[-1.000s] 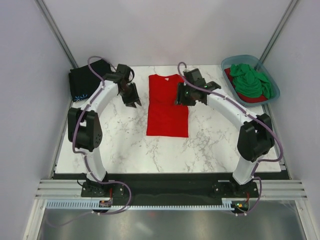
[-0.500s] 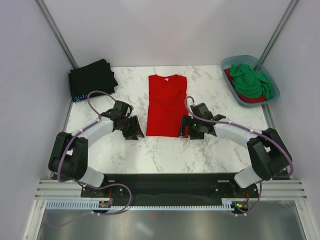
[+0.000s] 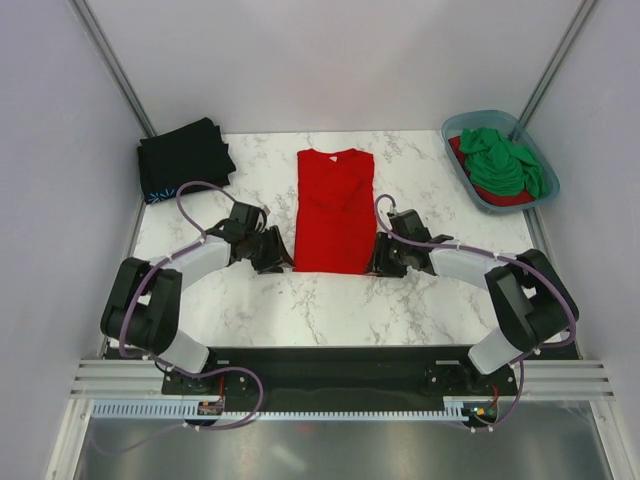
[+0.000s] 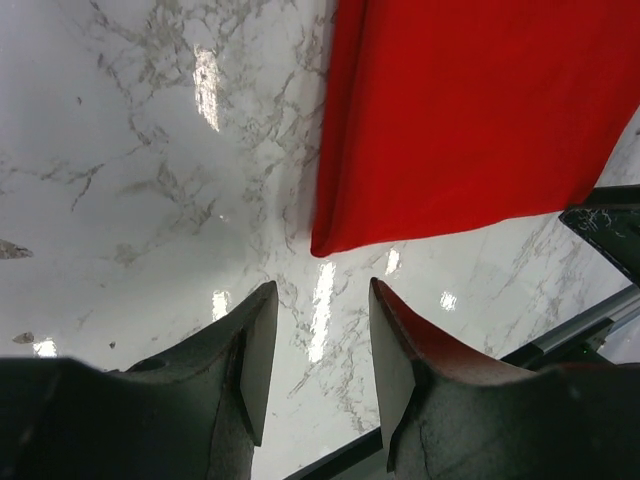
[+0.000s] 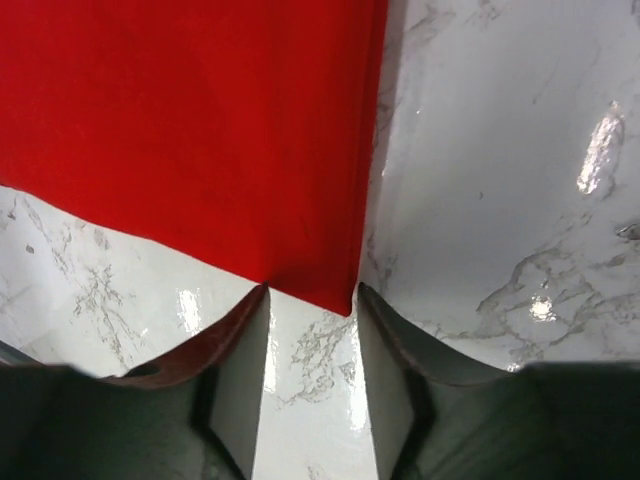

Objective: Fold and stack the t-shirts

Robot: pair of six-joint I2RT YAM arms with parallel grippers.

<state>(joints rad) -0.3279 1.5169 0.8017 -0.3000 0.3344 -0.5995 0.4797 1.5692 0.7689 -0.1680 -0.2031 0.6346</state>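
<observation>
Item: bright red cloth t-shirt, sleeves tucked in, lying lengthwise mid-worktop.

I have the left gripper and right gripper spread and empty, low at either hem corner. I judge this is to pinch the corners and fold the hem toward the collar.

Folded black t-shirt: far left, likely the stack base.

Green t-shirt: in the blue-grey plastic tub.

A bright red t-shirt lies flat mid-bench, folded lengthwise into a narrow panel, collar toward the far edge, hem toward the near edge. A black t-shirt, folded with a small light-blue mark at its near edge, sits at the far left corner. At the far right corner, a crumpled green t-shirt lies heaped over a second red t-shirt inside a tub.
</observation>
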